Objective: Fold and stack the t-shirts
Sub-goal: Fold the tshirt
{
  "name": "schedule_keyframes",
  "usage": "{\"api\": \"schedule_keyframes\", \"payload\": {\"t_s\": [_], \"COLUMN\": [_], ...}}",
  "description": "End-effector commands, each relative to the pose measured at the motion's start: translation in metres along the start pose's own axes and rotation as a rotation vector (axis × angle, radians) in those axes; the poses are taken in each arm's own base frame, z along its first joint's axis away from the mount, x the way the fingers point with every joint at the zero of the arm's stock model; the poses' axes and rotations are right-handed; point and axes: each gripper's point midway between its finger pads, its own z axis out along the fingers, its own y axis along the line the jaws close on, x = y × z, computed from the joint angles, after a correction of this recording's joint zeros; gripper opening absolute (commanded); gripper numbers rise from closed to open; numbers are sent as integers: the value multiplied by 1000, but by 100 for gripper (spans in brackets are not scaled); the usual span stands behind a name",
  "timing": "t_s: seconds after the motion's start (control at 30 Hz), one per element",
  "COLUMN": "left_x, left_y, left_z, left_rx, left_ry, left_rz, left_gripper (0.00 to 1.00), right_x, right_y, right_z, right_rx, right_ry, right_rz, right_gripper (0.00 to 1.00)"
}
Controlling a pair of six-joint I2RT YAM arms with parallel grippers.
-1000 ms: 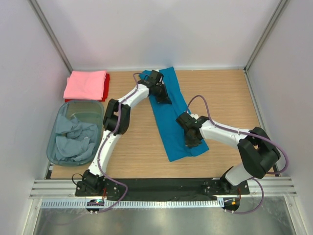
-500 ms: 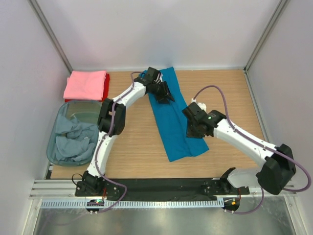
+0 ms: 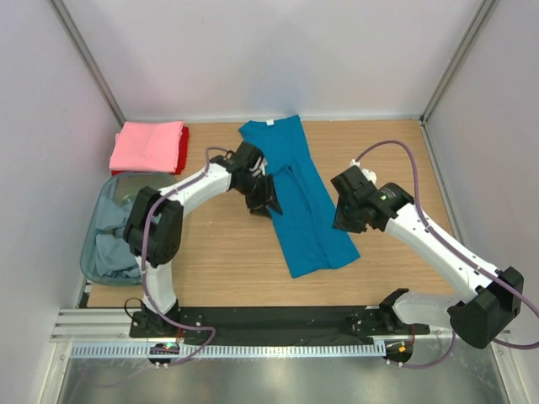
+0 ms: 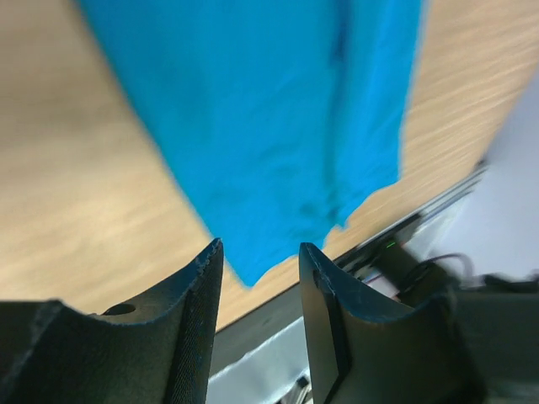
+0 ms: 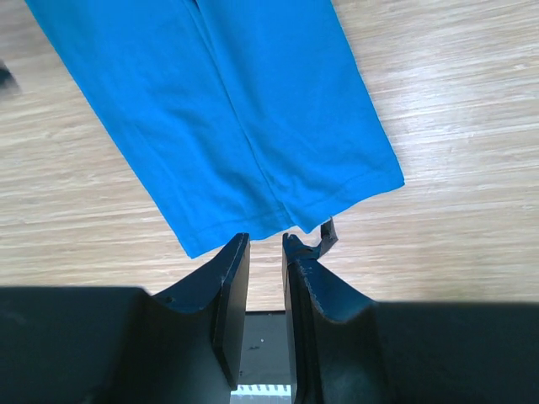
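Observation:
A teal blue t-shirt (image 3: 299, 202) lies flat on the wooden table as a long narrow strip folded lengthwise, collar at the far end. My left gripper (image 3: 263, 200) hovers just off its left edge, open and holding nothing. In the left wrist view the gripper (image 4: 259, 246) has bare jaws, with the teal shirt (image 4: 269, 109) beyond them. My right gripper (image 3: 347, 217) is beside the strip's right edge, near the hem. Its jaws (image 5: 265, 240) stand slightly apart with nothing between them, just short of the hem of the teal shirt (image 5: 236, 109).
A folded pink t-shirt (image 3: 148, 143) rests on a red one (image 3: 183, 143) at the far left corner. A translucent bin (image 3: 139, 175) at the left holds crumpled pale grey-blue shirts (image 3: 105, 240). White walls enclose the table; a black rail (image 3: 286, 320) runs along the near edge.
Both grippers have opened and let go of the teal shirt. The left one drew back toward the near left off the cloth, and the right one lifted away to the right.

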Motion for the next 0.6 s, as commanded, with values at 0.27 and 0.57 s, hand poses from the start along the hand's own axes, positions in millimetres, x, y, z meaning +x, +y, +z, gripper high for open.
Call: {"api": "schedule_keyframes", "payload": {"t_s": [0.27, 0.57], "left_x": [119, 176], "left_y": [18, 18], "left_z": [19, 61], "left_rx": [-50, -129], "left_ry": [16, 12], "left_rz": [-85, -178], "left_gripper": [48, 47], "right_x": [-33, -28], "right_y": [13, -7], "right_z": [-50, -72], "right_rx": [-126, -139], "right_ry": [-96, -136], "right_rz": [-11, -64], "right_gripper": [29, 29]}}
